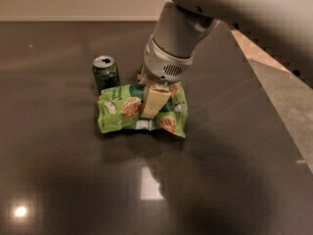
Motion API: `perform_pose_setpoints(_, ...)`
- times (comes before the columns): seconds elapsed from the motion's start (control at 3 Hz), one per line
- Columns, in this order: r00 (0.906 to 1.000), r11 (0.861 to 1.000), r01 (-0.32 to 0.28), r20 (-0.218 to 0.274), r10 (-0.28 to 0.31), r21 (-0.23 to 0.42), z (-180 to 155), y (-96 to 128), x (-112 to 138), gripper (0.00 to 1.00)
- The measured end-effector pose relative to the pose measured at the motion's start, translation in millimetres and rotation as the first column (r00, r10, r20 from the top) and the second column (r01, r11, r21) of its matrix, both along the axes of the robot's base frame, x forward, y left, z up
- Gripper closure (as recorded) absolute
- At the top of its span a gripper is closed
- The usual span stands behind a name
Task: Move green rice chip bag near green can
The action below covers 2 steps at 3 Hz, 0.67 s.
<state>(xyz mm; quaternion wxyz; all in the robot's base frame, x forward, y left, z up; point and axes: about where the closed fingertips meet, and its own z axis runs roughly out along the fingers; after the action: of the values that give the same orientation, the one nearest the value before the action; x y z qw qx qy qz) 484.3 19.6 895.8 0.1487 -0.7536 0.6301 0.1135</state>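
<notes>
The green rice chip bag [128, 112] hangs crumpled above the dark countertop [230, 180], its upper-left corner just beside the green can [105, 73] — upright, silver top showing, contents hidden. The gripper [154, 102] is at the bag's middle — jaws opening on the pouch.
</notes>
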Motion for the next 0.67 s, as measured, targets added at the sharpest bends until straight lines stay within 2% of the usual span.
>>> perform_pose_setpoints(0.67,0.9977,0.998,-0.065,0.021,0.064,0.015,-13.5,4.3,11.1,0.19)
